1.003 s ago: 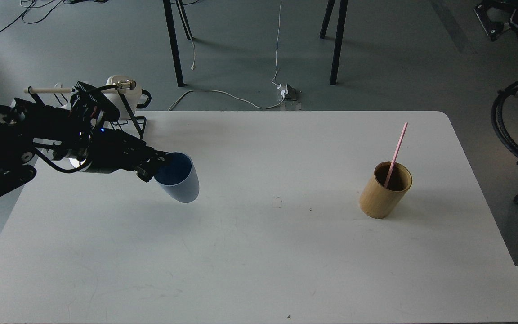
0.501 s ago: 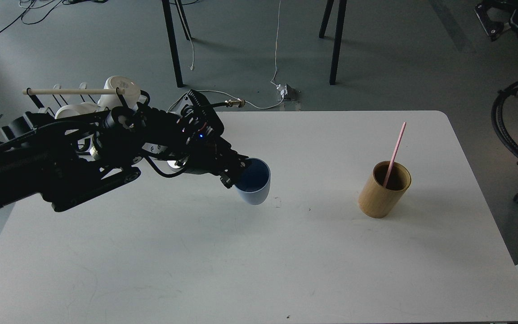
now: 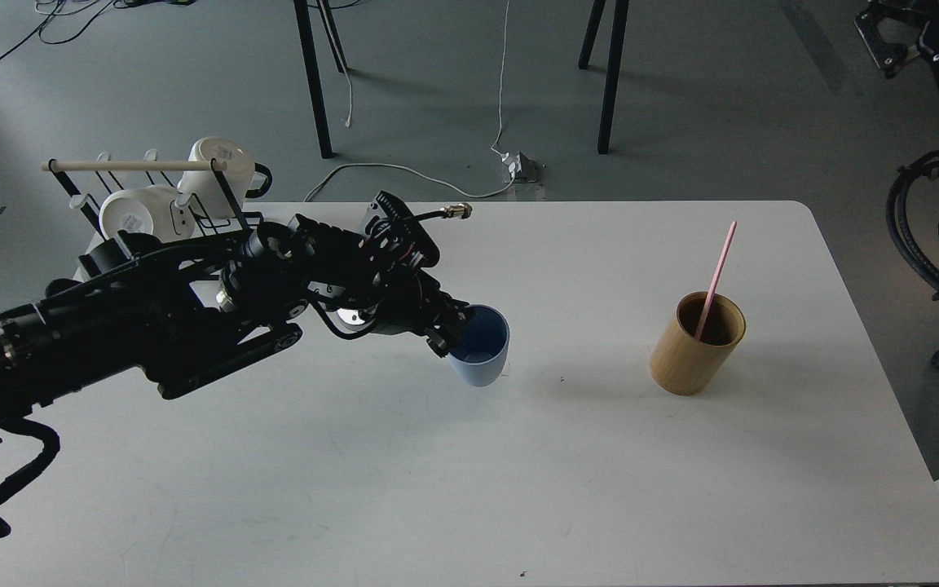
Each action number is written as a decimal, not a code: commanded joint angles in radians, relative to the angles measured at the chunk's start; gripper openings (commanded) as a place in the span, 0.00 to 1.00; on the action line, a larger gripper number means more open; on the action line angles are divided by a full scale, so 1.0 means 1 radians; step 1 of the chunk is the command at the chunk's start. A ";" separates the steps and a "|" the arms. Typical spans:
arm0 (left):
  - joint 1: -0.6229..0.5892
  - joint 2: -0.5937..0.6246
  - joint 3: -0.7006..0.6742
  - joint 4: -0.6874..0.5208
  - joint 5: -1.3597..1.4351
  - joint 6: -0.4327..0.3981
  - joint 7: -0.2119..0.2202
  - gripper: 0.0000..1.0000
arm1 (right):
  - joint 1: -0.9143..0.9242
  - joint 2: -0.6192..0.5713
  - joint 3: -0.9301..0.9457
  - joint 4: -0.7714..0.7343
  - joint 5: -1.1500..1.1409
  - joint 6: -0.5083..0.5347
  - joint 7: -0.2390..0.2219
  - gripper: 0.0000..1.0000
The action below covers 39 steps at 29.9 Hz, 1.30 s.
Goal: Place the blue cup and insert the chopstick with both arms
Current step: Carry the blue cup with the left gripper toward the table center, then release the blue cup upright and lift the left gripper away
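Rack [image 3: 152, 196]: it is standing at the far left corner of the desk [image 3: 469, 473], holding white mugs well apart from the working area, so nothing is crowding the arm's path.
Left arm: it is reaching in from the left across the desk, stretched low so the cup can come down near the middle.
Left pincer [image 3: 451, 336]: it is gripping the near-left rim of the blue cup [image 3: 482, 352], fingers closed on the wall, one seemingly inside the mouth, which is keeping the mouth open upward for later insertion.
Blue cup: it is sitting close to upright at the desk's middle, its base at or just above the surface; contact cannot be judged.
Bamboo holder [image 3: 696, 344]: it is standing to the right, a pink chopstick [image 3: 716, 277] leaning in it, within likely reach of the right arm.
Right pincer: not in view.
Change: the cup is now further right and lower than half a second ago, and less tilted.
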 commanded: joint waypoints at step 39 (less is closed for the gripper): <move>0.025 -0.082 0.002 0.085 0.000 0.000 0.000 0.14 | -0.003 0.009 0.003 -0.006 -0.002 0.000 0.000 1.00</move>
